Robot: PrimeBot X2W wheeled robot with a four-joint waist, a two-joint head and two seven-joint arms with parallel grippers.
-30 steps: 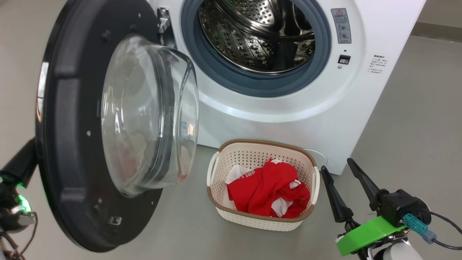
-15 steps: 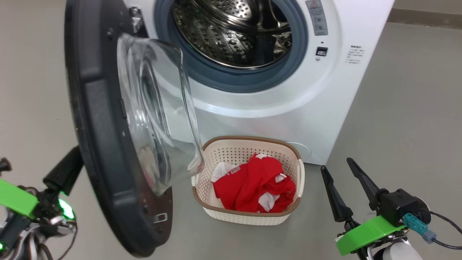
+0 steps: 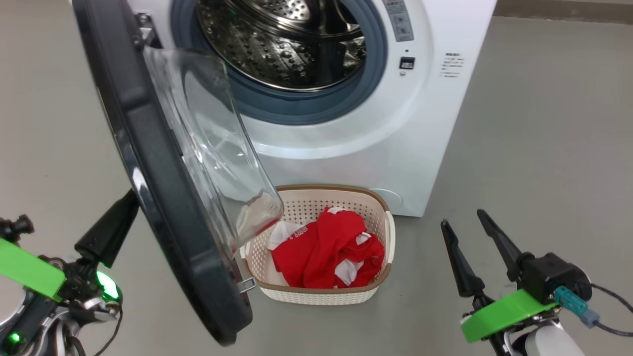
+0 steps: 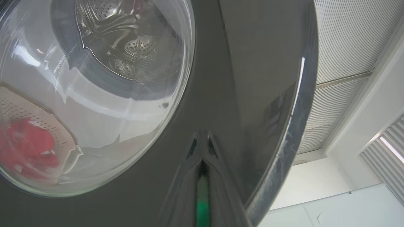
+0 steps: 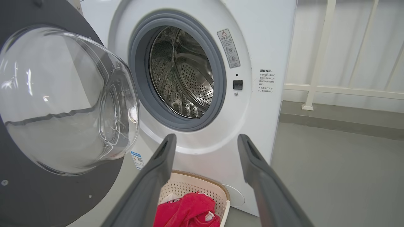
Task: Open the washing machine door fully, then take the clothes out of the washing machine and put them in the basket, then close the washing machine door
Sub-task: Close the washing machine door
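Observation:
The washing machine (image 3: pixel 346 148) stands with its steel drum (image 3: pixel 282 44) showing bare. The washing machine door (image 3: pixel 163 188) hangs half swung, edge-on to my head view, its glass bowl over the basket's left end. My left gripper (image 3: pixel 126 207) is shut, its tips pressed against the door's glossy outer face (image 4: pixel 240 78); the shut left gripper (image 4: pixel 202 138) holds nothing. The clothes (image 3: pixel 326 252), red with white parts, lie in the basket (image 3: pixel 316 296) in front of the machine. My right gripper (image 3: pixel 461 220) stands open and apart, to the right of the basket. The right gripper (image 5: pixel 206 137) points at the machine front.
Grey floor (image 3: pixel 544 123) spreads to the right of the machine. A white railing (image 5: pixel 315 63) and a wall stand behind on the right. The door's glass bowl (image 5: pixel 63 101) bulges toward the drum opening (image 5: pixel 186 75).
The door has swung from face-on to edge-on, toward the machine, with my left gripper following behind it. The head view has shifted, so the machine and basket sit further left. The right gripper has moved a little farther from the basket.

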